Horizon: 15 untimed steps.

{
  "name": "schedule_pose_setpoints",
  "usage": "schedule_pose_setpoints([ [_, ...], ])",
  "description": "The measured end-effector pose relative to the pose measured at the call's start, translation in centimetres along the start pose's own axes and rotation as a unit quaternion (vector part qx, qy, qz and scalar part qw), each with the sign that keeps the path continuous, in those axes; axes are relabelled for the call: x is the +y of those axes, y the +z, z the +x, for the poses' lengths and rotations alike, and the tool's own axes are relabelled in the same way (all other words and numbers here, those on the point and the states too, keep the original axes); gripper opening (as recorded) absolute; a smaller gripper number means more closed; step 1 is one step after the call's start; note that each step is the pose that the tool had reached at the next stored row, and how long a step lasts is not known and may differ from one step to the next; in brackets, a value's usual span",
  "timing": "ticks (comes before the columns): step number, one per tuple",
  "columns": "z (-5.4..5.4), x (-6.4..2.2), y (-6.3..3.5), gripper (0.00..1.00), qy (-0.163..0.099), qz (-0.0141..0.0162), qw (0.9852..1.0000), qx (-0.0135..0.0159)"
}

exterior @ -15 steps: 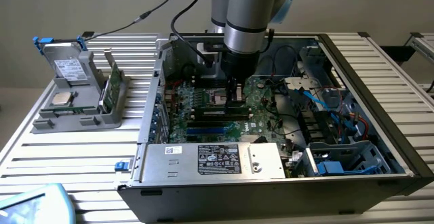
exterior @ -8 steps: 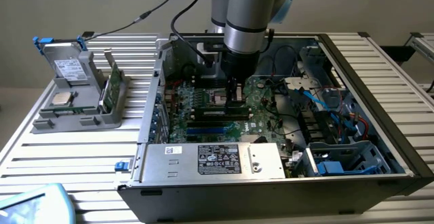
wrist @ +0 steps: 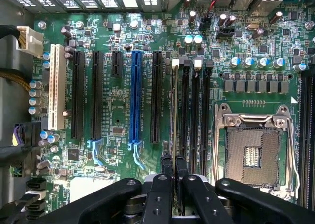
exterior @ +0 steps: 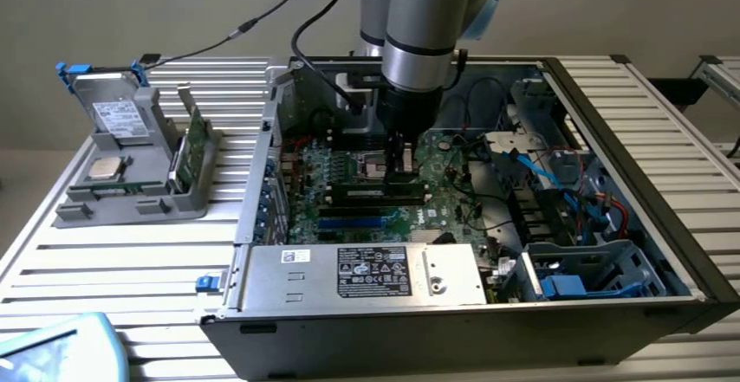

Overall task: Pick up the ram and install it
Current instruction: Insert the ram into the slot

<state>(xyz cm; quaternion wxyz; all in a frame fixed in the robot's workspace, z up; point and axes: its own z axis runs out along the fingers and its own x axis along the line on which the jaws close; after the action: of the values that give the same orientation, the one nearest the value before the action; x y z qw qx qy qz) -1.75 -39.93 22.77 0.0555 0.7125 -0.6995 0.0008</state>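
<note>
So the blue-and-grey robot arm (exterior: 428, 18) is reaching straight down into the open grey desktop computer case (exterior: 463, 334), which lies on its side on the slatted metal table (exterior: 116, 269). The black two-finger gripper (exterior: 403, 167) sits low over the green motherboard (wrist: 120, 96), just beside the bare metal-framed CPU socket (wrist: 256, 152).

From the wrist view, the gripper is clenched on the ram (wrist: 173, 111), a long thin green circuit stick seen edge-on here. The black fingers (wrist: 181, 172) pinch it from both sides. The stick runs right along the outermost of the long black memory slots (wrist: 196, 115), the one closest to the expansion slots. Can't honestly tell if it's fully seated or just resting in the slot mouth.

Further across the board there's a long blue expansion slot (wrist: 138, 98) and a white one (wrist: 57, 86), with black ones between them.

Outside the case, on the exterior view's left, a grey plastic holder (exterior: 127, 200) stands on the table with a wider green circuit card (exterior: 194, 148) upright in it. A silver power supply box with a label (exterior: 370, 274) sits at the near end of the case.
</note>
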Motion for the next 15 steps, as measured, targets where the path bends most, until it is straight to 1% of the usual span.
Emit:
schedule_pose_setpoints([
  [11, -0.09, -0.02, 0.14, 0.13, 0.000, 0.0001, 1.0000, -0.0003],
  [15, -0.12, -0.02, 0.14, 0.13, 0.000, 0.0000, 1.0000, 0.0001],
])
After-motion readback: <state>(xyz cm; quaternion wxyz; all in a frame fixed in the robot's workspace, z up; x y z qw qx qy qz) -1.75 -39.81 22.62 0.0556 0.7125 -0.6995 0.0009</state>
